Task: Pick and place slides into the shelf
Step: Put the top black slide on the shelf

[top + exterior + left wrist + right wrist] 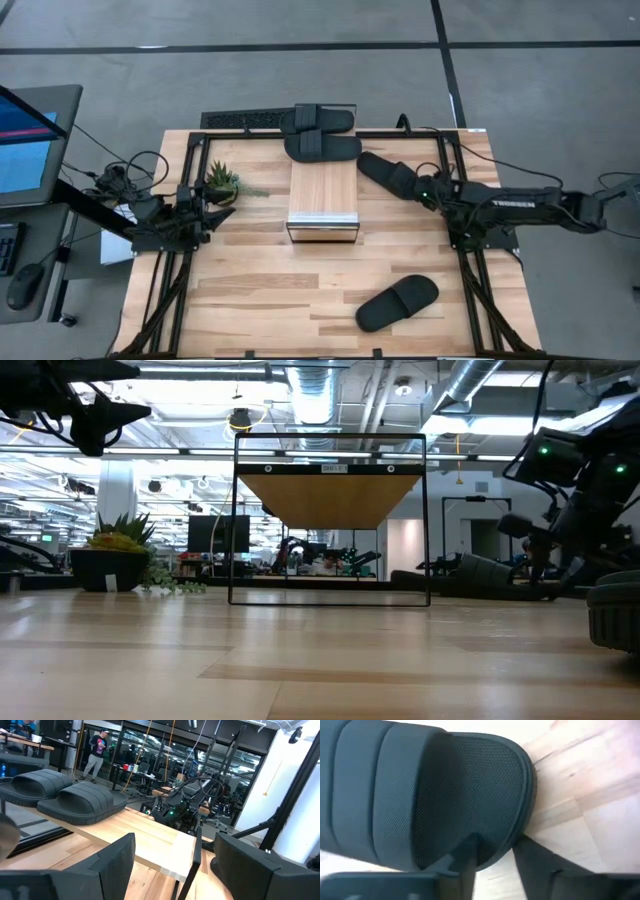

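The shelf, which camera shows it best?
The high view: the shelf shows whole from above, two slides at its far end. The low view shows its frame end-on, the left wrist view most of its top, the right wrist none.

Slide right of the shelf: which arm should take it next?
Right. The right gripper is already at that slide, its fingers straddling the sole edge in the right wrist view. The left gripper sits across the shelf, by the plant.
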Action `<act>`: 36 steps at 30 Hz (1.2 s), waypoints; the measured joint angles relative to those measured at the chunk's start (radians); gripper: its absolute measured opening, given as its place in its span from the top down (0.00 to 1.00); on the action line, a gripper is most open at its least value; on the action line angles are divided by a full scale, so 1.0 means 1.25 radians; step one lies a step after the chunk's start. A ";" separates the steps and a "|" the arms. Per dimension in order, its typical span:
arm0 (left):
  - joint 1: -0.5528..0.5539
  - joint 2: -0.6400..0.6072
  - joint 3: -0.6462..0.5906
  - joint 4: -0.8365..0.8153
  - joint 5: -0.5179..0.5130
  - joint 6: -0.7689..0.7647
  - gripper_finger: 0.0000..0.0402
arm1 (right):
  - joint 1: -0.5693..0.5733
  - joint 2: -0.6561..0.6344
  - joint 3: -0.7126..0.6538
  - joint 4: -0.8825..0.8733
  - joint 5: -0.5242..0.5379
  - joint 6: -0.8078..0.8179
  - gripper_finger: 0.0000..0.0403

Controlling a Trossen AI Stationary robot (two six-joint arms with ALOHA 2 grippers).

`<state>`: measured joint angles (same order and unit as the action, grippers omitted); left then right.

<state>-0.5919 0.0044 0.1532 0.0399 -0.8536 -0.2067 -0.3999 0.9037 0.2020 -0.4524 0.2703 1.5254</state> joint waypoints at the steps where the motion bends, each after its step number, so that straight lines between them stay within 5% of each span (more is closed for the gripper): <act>1: 0.000 0.000 0.000 0.000 0.003 0.000 0.36 | 0.006 0.008 0.000 0.005 0.007 -0.007 0.77; 5: 0.000 0.000 0.000 -0.001 0.007 -0.002 0.36 | 0.041 0.011 -0.004 0.015 0.042 -0.027 0.95; 12: 0.000 0.000 0.000 -0.005 0.008 -0.018 0.36 | 0.065 -0.010 0.012 -0.037 0.039 -0.024 0.98; 20: 0.000 0.000 0.000 -0.006 0.028 -0.018 0.36 | 0.078 -0.058 0.141 -0.335 0.086 -0.029 0.99; 36: 0.000 0.000 0.000 -0.029 0.057 -0.057 0.36 | 0.103 -0.126 0.177 -0.358 0.233 0.027 0.99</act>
<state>-0.5921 0.0047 0.1532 0.0032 -0.7819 -0.2774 -0.2710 0.7460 0.4229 -0.9004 0.5612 1.5596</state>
